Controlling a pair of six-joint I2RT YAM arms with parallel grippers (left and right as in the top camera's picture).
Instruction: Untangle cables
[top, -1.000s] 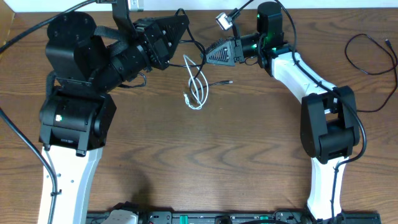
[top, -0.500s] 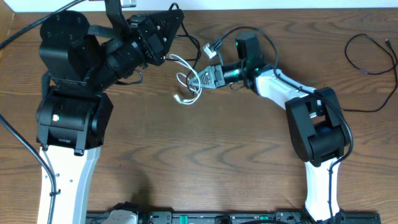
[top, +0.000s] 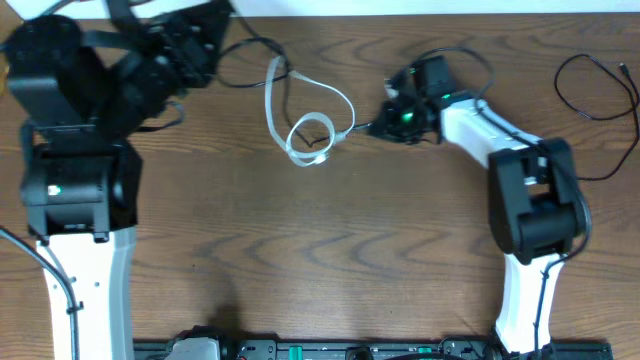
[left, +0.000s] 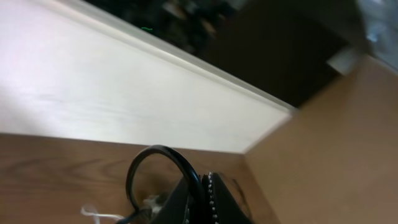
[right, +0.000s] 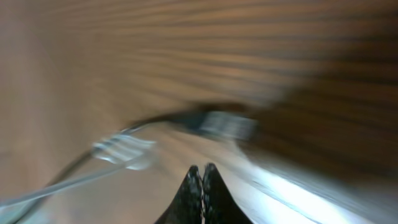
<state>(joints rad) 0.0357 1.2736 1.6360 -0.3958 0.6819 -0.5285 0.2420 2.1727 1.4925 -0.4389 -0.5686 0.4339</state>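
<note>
Separation step: left gripper (left: 202, 186) clamped on black cable (top: 355, 131), right gripper (right: 201, 169) pinched shut by its other end, white cable (top: 271, 100) looped on the table (top: 300, 260) between them, next calls for slow, steady parting.

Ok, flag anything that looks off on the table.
The white cable and black cable lie looped through each other in the middle, not yet separated. Another thin black cord sprawls alone at the far right.
</note>
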